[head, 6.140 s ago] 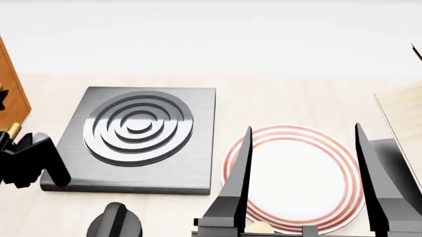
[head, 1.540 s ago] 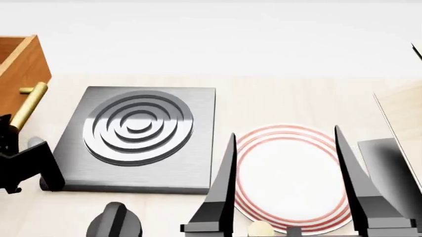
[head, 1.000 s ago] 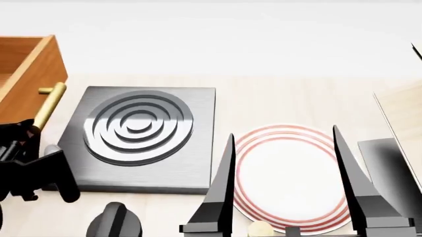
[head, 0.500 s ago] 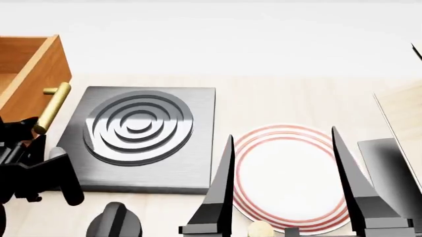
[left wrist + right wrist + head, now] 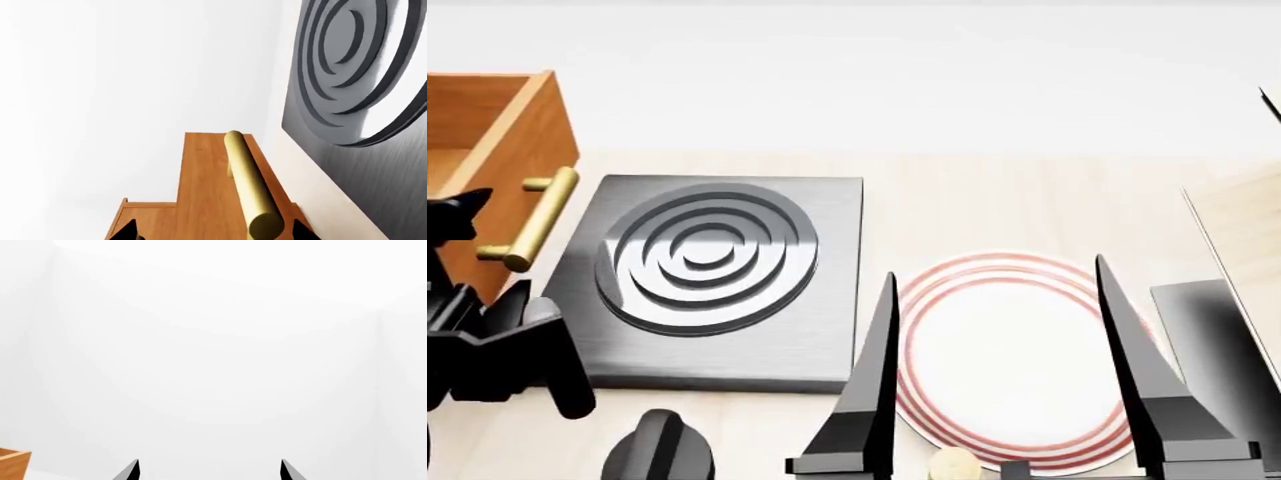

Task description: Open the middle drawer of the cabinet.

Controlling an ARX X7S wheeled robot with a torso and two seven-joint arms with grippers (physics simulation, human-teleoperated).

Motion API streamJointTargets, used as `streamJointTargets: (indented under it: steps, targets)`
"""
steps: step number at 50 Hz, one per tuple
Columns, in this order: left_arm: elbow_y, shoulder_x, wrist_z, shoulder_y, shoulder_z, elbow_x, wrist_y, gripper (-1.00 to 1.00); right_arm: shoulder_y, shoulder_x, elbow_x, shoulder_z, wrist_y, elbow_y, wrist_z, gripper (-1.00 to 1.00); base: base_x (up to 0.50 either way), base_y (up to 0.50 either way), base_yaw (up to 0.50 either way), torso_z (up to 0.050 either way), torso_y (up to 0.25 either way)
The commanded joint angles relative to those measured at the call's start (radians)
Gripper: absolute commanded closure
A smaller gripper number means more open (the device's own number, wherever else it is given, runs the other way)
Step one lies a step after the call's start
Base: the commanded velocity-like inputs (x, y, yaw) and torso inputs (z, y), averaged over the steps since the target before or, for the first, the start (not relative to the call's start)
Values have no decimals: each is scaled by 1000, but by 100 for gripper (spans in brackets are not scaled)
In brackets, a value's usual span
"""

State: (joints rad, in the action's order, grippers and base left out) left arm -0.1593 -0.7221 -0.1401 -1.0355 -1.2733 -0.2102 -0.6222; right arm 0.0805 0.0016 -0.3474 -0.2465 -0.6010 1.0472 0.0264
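The middle drawer (image 5: 510, 150) is an orange-brown wooden box that stands pulled out at the far left of the head view. Its brass bar handle (image 5: 531, 228) faces the stove plate. In the left wrist view the drawer front (image 5: 203, 190) and the handle (image 5: 245, 180) fill the lower middle. My left gripper (image 5: 497, 250) (image 5: 213, 232) is open, with its jaws wide on either side of the handle's near end and not pinching it. My right gripper (image 5: 994, 270) (image 5: 209, 462) is open and empty above the plate. The cabinet's body is out of view to the left.
A dark grey stove plate (image 5: 714, 280) with raised rings lies right of the drawer. A white plate with red rings (image 5: 1014, 345) lies under the right gripper. A black knob (image 5: 661, 450) is at the front. A pale board (image 5: 1241, 225) lies at the right.
The drawer has slid out to the right, from barely in view to well out beside the stove plate. My left gripper came with it, then opened around the handle. The right gripper shifted slightly.
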Motion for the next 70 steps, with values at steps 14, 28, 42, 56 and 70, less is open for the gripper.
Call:
streamJointTargets:
  steps: [14, 28, 42, 56, 70]
  targets:
    - [143, -48, 10, 11, 51, -8, 23, -100, 0, 0, 7, 5, 3, 0, 1, -100, 0, 0, 0, 0, 1]
    - [350, -90, -54, 44, 293, 213, -29, -100, -1, 0, 2, -2, 0, 0, 1, -100, 0, 0, 0, 0, 0]
    - [343, -55, -9, 27, 482, 451, -79, -100, -4, 0, 1, -3, 4, 0, 2, -100, 0, 0, 0, 0, 0]
    - [254, -3, 72, -29, 567, 607, -215, -100, -3, 1, 1, -7, -1, 0, 4, -100, 0, 0, 0, 0, 0]
    - [164, 60, 105, -85, 706, 789, -377, -100, 0, 1, 4, -8, -4, 0, 6, -100, 0, 0, 0, 0, 0]
